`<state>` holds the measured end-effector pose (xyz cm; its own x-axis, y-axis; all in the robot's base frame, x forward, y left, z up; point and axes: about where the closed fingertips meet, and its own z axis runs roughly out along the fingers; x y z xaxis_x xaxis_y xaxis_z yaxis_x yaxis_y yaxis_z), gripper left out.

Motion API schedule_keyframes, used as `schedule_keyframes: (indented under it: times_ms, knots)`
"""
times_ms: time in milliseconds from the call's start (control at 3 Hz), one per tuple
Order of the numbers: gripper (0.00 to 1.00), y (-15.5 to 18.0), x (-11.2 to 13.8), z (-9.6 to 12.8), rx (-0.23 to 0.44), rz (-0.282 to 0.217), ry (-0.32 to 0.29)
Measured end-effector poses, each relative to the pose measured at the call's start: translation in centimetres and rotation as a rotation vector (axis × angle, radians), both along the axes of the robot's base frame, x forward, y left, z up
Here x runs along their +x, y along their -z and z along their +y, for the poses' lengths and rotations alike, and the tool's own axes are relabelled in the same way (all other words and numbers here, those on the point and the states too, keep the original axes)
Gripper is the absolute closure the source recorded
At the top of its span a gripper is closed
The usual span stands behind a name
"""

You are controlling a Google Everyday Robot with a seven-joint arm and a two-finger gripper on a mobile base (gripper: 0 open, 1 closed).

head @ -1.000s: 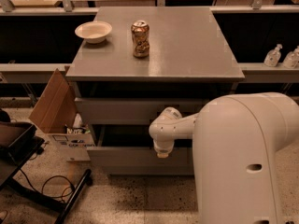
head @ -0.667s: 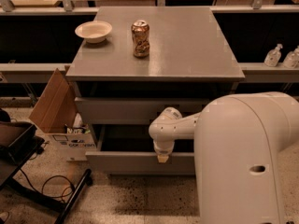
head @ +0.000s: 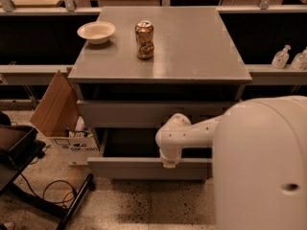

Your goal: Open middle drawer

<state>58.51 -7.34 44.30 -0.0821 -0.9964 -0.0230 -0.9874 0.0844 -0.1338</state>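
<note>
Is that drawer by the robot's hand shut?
No, the middle drawer stands pulled out, its dark inside showing, with the gripper at its front edge.

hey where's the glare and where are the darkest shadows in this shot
Camera view: warm, dim light, with a soft sheen on the cabinet top around the can. Camera view: the interior of the pulled-out middle drawer is deep in shadow, while the hand, at its front edge, is well lit.

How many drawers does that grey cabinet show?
2: the upper drawer, closed; below it the middle drawer, pulled out, with the gripper at its front edge. Another may hide underneath.
</note>
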Motion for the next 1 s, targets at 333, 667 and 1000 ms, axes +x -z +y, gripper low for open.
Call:
schedule_keyframes:
  times_ms: [333,667,1000]
  knots:
    - [1.00,-0.6,-2.1,-0.5,0.012,0.021,0.014]
    - [1.00,-0.6,-2.2,-0.5,0.012,0.022,0.014]
    - [1.00,-0.7,-6.6,-0.8,0.031,0.079,0.048]
